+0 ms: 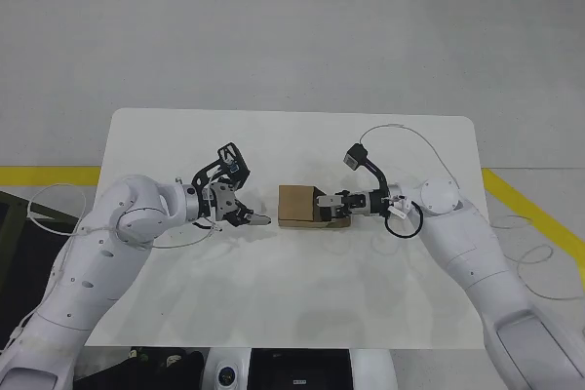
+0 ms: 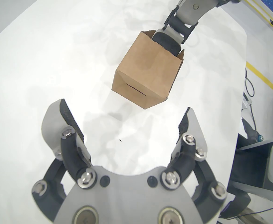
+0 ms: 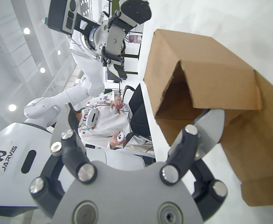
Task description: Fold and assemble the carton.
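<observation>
Right gripper (image 3: 138,115), spread wide, has one finger inside the open mouth of the carton (image 3: 211,71), which lies on its side at the middle of the bench (image 1: 370,292) with its closed end toward the wide-open left gripper (image 2: 125,108) nearby; the left wrist view shows that end's slit, the right wrist view the unfolded flaps.

Grey floor (image 1: 273,49) (yellow stripe (image 1: 39,175)), white table (image 1: 292,292)

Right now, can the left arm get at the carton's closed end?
Probably yes: the open left gripper faces that end of the carton with only table between; the right gripper sits at the far end.
</observation>
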Robot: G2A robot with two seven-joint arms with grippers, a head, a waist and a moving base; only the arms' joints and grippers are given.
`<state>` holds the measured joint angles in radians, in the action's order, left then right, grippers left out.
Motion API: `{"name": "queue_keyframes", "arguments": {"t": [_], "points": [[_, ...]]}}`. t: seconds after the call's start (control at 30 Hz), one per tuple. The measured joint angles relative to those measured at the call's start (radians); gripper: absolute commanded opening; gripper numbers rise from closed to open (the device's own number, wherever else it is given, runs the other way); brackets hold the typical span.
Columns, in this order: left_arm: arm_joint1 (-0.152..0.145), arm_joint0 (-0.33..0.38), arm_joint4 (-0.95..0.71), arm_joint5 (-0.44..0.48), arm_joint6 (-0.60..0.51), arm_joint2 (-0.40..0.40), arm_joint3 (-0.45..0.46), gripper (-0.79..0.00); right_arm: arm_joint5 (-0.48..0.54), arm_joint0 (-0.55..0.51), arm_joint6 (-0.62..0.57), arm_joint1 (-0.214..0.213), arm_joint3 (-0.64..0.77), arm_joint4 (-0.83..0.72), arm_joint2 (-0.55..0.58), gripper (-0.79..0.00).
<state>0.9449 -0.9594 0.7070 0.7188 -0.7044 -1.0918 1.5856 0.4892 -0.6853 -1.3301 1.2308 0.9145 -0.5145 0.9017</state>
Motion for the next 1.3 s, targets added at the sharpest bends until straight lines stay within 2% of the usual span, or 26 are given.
{"name": "queue_keyframes", "arguments": {"t": [0.33, 0.5, 0.57, 0.6, 0.63, 0.8, 1.03, 1.3], "points": [[0.020, -0.008, 0.266, 0.030, 0.283, 0.065, -0.038, 0.000, -0.069, -0.076, -0.039, -0.051, 0.171, 0.039, 0.104, 0.000], [0.029, 0.002, 0.330, 0.044, 0.343, 0.093, -0.053, 0.000, -0.103, -0.101, -0.076, -0.072, 0.232, 0.068, 0.144, 0.000], [0.032, 0.014, 0.357, 0.053, 0.361, 0.103, -0.059, 0.000, -0.113, -0.111, -0.085, -0.079, 0.256, 0.078, 0.157, -0.514], [0.034, 0.019, 0.370, 0.056, 0.371, 0.106, -0.063, 0.000, -0.117, -0.116, -0.087, -0.081, 0.266, 0.081, 0.162, -0.708], [0.036, 0.025, 0.385, 0.059, 0.384, 0.110, -0.069, 0.000, -0.120, -0.121, -0.087, -0.084, 0.277, 0.085, 0.167, -0.785], [0.042, 0.050, 0.415, 0.074, 0.440, 0.115, -0.097, 0.000, -0.128, -0.130, -0.087, -0.092, 0.311, 0.128, 0.172, -0.785], [0.041, 0.050, 0.414, 0.073, 0.439, 0.115, -0.097, 0.000, -0.136, -0.110, -0.029, -0.102, 0.340, 0.260, 0.176, -0.785], [0.041, 0.050, 0.414, 0.073, 0.439, 0.115, -0.097, 0.000, -0.136, -0.110, -0.029, -0.102, 0.340, 0.259, 0.176, -0.785]]}}
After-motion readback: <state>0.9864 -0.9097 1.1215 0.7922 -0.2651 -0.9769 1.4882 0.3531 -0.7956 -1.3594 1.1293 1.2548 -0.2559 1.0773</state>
